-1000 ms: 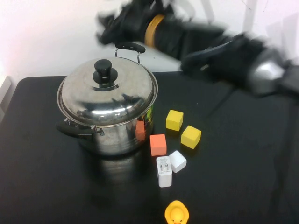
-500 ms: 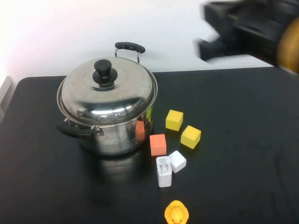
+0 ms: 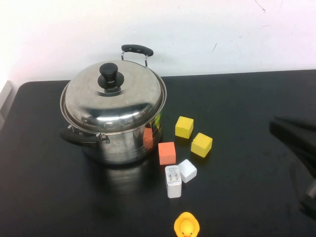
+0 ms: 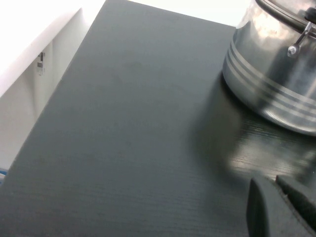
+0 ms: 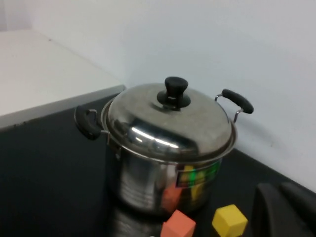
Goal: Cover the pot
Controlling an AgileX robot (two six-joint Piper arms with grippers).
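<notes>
The large steel pot [image 3: 123, 145] with black side handles stands at the left middle of the black table. The domed steel lid [image 3: 118, 101] with a black knob [image 3: 109, 74] sits on it. My right gripper [image 3: 276, 129] is at the right edge of the high view, far from the pot, shut and empty. The right wrist view shows that gripper [image 5: 281, 190] and the covered pot [image 5: 153, 182]. My left gripper [image 4: 274, 185] is out of the high view; the left wrist view shows it shut and empty, well above the table beside the pot's wall [image 4: 276, 74].
Right of the pot lie two yellow blocks [image 3: 184, 127] [image 3: 201, 144], an orange block [image 3: 167, 153], a white cube [image 3: 187, 170] and a white charger [image 3: 173, 181]. A yellow duck [image 3: 186, 225] sits at the front edge. The table's left edge [image 4: 59, 89] borders a white surface.
My right arm has swung from above and behind the pot to the right and hangs over the table's right side. The lid has stayed on the pot.
</notes>
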